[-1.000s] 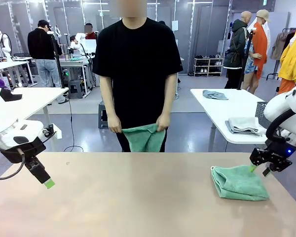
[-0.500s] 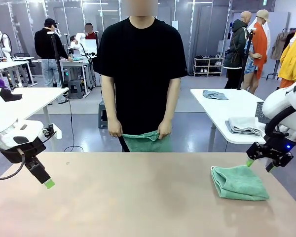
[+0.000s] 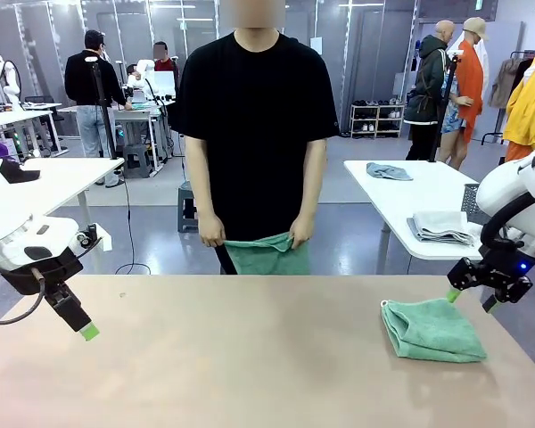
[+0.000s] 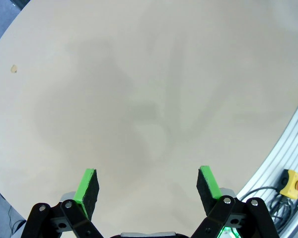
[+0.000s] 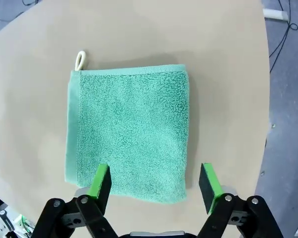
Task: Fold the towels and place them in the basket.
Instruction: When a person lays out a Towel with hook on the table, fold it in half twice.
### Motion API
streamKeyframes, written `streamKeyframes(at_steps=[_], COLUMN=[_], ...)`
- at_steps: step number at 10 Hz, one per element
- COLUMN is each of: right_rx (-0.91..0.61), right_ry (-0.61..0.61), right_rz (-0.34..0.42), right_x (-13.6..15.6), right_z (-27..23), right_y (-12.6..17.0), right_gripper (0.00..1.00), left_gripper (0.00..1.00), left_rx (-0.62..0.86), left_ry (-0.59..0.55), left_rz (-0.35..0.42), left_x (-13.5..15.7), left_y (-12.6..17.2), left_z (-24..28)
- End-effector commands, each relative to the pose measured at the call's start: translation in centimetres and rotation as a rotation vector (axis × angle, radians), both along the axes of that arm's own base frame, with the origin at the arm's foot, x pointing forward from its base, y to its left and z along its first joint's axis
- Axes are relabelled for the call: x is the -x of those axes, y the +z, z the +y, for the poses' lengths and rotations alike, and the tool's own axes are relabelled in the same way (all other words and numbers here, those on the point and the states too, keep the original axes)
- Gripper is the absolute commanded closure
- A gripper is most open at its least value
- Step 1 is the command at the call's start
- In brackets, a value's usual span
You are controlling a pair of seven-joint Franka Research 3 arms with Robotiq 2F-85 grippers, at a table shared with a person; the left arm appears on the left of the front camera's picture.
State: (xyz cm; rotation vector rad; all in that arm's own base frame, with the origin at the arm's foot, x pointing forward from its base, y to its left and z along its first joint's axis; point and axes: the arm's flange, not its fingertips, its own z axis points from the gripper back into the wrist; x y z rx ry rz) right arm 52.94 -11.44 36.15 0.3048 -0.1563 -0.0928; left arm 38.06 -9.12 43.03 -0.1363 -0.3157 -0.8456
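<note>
A mint-green towel (image 3: 432, 330) lies folded in a square on the right of the tan table (image 3: 232, 357), its white loop toward the middle. My right gripper (image 3: 471, 300) hovers open just above the towel's far right edge. In the right wrist view the towel (image 5: 129, 131) lies flat below the spread fingers of the right gripper (image 5: 155, 186). The person across the table holds a second towel (image 3: 266, 254) in both hands at waist height. My left gripper (image 3: 85, 328) hangs open over bare table at the left and holds nothing (image 4: 149, 186). A dark mesh edge, perhaps the basket (image 3: 470, 203), peeks out behind my right arm.
A white side table (image 3: 401, 192) at the back right carries grey folded cloths (image 3: 441, 227). Another white table (image 3: 45, 183) stands at the left. A yellow emergency-stop button (image 4: 294, 182) sits off the table edge in the left wrist view.
My right gripper has risen a little off the folded towel and opened slightly wider. The person has lowered their towel slightly. The left arm has not moved.
</note>
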Motion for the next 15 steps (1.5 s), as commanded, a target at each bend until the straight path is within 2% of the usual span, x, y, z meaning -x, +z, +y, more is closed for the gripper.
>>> streamKeyframes(at_steps=[1, 8, 9, 10, 12, 13, 15], right_rx=[-0.015, 0.000, 0.016, 0.099, 0.174, 0.206, 0.254], right_ry=[0.008, 0.000, 0.136, 0.235, 0.408, 0.486, 0.621], right_rz=[-0.005, 0.000, -0.088, -0.167, -0.297, -0.348, -0.402], right_x=[-0.2, 0.0, 1.6, 3.6, 6.8, 8.3, 10.8], right_z=[-0.2, 0.0, 1.4, 3.4, 7.2, 9.4, 13.5], right_y=[-0.1, 0.0, 2.5, 5.3, 11.5, 14.1, 16.7], right_gripper=[0.11, 0.11, 0.11, 0.11, 0.11, 0.11, 0.11], left_gripper=[0.00, 0.00, 0.00, 0.00, 0.00, 0.00, 0.00], left_rx=[-0.014, -0.014, 0.000, 0.070, 0.138, 0.177, 0.208], left_ry=[0.019, 0.019, 0.000, 0.035, 0.150, 0.172, 0.175], left_rz=[-0.002, -0.002, 0.000, 0.026, 0.018, 0.005, -0.009], left_x=[0.1, 0.1, 0.0, -0.3, -0.1, 0.3, 1.2], left_y=[0.0, 0.0, 0.0, 2.0, 6.0, 7.6, 10.0], left_z=[-0.2, -0.2, 0.0, 1.4, 5.0, 6.3, 6.4])
